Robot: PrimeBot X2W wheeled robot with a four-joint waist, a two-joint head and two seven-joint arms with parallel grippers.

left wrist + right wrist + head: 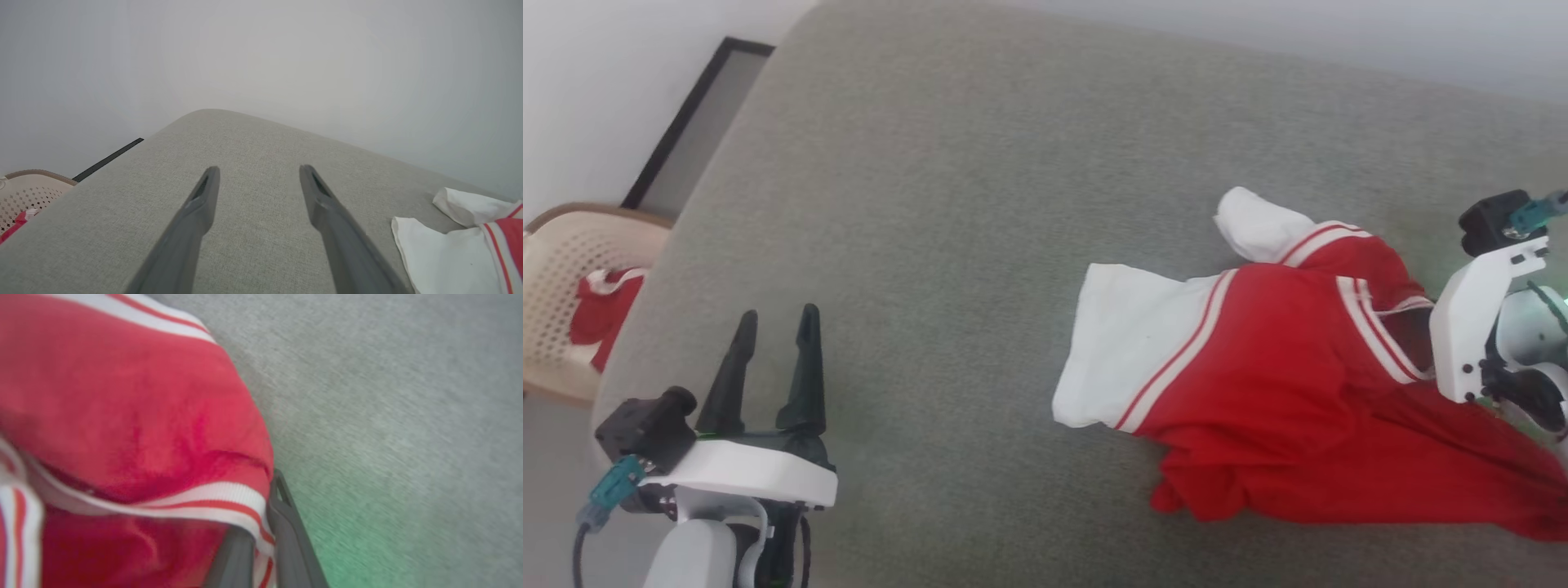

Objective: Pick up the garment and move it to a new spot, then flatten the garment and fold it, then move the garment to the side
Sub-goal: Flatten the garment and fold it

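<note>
At the far left a pale perforated basket stands beside the grey padded surface, with a red-and-white cloth inside it. Behind it a black skirting strip runs along the foot of the wall. The left gripper hovers over the surface's near left corner, its two dark fingers spread well apart with nothing between them. The middle of the surface lies bare. Right of centre, the garment lies crumpled on the surface: a white sleeve points left, and the red body is bunched toward the right edge. There the right gripper is pinched together on the garment's red-and-white striped trim, which drapes over one finger.
</note>
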